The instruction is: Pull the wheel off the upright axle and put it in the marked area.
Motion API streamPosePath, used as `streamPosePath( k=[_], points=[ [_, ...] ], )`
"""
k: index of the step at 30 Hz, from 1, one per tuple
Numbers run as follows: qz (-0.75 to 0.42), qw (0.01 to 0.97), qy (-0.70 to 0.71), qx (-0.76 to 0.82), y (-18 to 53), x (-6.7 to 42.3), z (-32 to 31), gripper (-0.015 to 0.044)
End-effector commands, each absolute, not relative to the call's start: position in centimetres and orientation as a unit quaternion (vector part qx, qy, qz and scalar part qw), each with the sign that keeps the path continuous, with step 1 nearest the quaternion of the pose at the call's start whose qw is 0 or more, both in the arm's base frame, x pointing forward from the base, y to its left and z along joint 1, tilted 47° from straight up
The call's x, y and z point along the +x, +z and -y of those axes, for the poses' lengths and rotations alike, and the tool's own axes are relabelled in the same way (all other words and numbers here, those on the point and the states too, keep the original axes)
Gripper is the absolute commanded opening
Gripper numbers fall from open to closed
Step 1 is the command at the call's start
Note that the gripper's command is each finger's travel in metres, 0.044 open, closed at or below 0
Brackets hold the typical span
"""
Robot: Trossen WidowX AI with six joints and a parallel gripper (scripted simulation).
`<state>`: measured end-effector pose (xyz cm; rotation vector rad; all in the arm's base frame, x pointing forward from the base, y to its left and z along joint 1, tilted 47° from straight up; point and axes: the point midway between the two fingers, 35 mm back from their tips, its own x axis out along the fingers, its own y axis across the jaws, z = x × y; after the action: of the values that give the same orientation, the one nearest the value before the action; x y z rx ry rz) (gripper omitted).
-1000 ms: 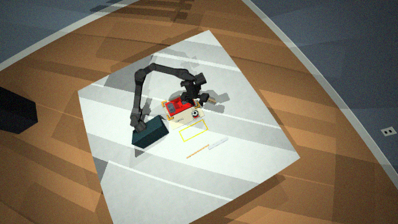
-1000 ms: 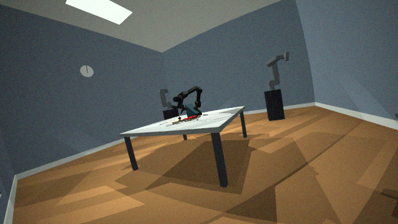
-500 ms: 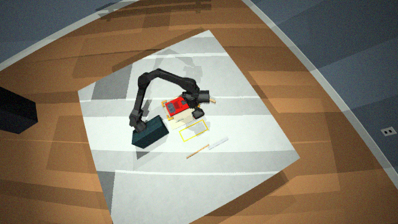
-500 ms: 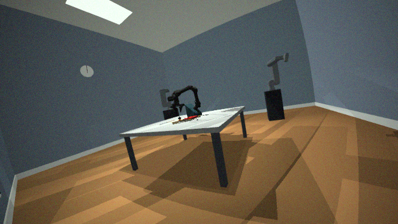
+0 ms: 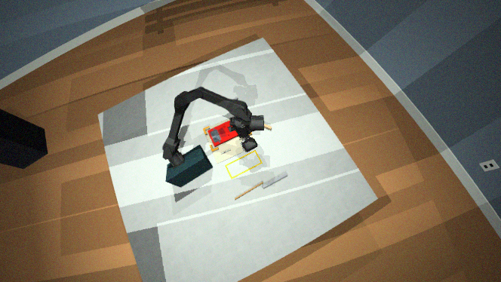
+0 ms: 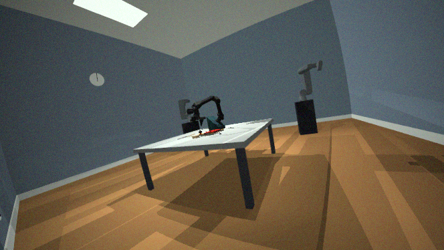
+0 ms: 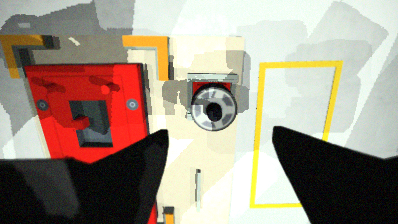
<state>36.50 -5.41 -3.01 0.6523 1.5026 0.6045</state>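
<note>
The wheel point(image 7: 225, 108) point(image 6: 200, 132), with a pale spoked face and dark rim, sits on its small red and grey mount on the cream board point(image 7: 220, 165). Its centre is dark, and the axle cannot be made out there. In the top view the arm's hand hides the wheel. My gripper point(image 7: 220, 134) is open and empty, above the board, with its fingertips to either side of the wheel's lower edge in the wrist view and the wheel slightly beyond them. The marked area, a yellow outline point(image 7: 300, 64) point(image 5: 228, 172), lies beside the board with nothing inside it but shadow.
A red panel point(image 7: 125, 82) point(image 5: 219, 142) lies between orange corner brackets point(image 7: 162, 60) on the board. A thin grey pin point(image 7: 198, 190) is on the board. A wooden block point(image 5: 268, 127), a grey bar point(image 5: 275, 179) and a thin wooden stick point(image 5: 249, 191) lie around it. A teal block point(image 5: 190, 168) stands at the arm's base.
</note>
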Motion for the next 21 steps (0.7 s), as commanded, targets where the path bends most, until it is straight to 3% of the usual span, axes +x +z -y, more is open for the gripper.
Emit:
streamPosePath(
  k=[1, 18, 21],
  points=[
    [-0.663, 0.635, 0.268, 0.291, -4.8, 36.3, 3.5, 0.0300],
    [-0.663, 0.635, 0.269, 0.292, -7.5, 36.1, 0.5, 0.0300],
    [-0.662, 0.637, 0.269, 0.288, -7.2, 36.2, 0.8, 0.0221]
  ],
)
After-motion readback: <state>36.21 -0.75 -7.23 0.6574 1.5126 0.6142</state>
